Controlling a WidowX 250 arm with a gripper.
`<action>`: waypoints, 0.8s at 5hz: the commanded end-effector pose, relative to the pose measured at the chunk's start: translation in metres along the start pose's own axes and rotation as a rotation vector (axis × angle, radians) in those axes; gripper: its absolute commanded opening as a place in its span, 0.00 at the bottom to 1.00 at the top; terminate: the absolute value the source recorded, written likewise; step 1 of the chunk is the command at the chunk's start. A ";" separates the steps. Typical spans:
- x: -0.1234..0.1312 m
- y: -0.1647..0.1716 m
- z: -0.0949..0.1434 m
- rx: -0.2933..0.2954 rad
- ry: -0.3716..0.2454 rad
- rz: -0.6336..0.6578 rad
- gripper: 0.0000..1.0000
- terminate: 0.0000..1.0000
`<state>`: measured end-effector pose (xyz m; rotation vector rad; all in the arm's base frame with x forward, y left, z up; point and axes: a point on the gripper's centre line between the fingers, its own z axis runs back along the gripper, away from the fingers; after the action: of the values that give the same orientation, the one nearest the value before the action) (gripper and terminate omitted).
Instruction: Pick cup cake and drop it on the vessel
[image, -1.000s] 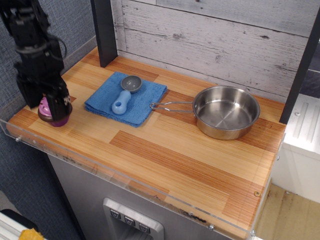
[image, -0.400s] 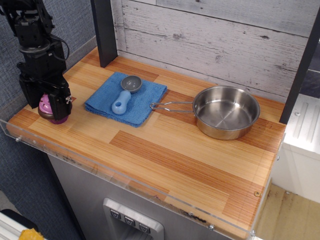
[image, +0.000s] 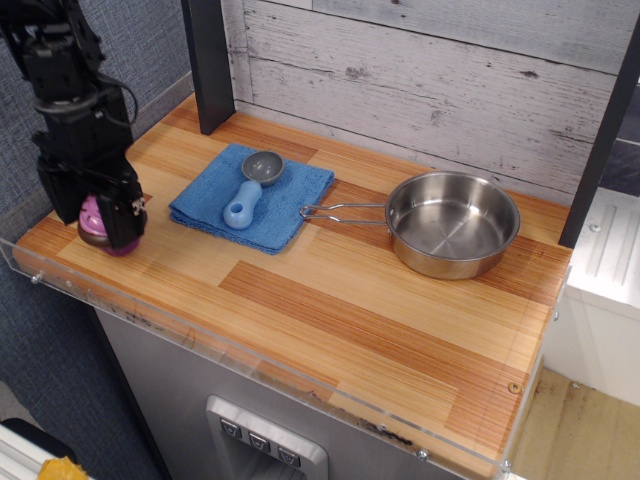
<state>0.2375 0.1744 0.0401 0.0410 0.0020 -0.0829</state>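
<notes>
The cup cake (image: 94, 219), with pink-purple frosting and a purple base, stands on the wooden counter at the far left near the front edge. My black gripper (image: 97, 222) is lowered over it, with one finger on each side, so only part of the frosting and base shows. The jaws look open around the cup cake, and it still rests on the counter. The vessel (image: 452, 222), a shiny steel pan with a wire handle pointing left, sits empty at the right rear, far from the gripper.
A blue cloth (image: 254, 196) lies between cup cake and pan, with a blue-handled grey scoop (image: 249, 188) on it. A dark post (image: 208, 62) stands at the back left. A clear plastic lip (image: 250, 355) runs along the front edge.
The gripper has stayed at about the same place and height around the cup cake. The cup cake, pan and scoop have stayed where they were.
</notes>
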 end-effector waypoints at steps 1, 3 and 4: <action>-0.009 0.002 0.066 0.025 -0.158 0.061 0.00 0.00; 0.042 -0.079 0.075 -0.096 -0.190 0.026 0.00 0.00; 0.069 -0.116 0.069 -0.127 -0.159 -0.011 0.00 0.00</action>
<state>0.2974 0.0507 0.0896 -0.1029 -0.1074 -0.0841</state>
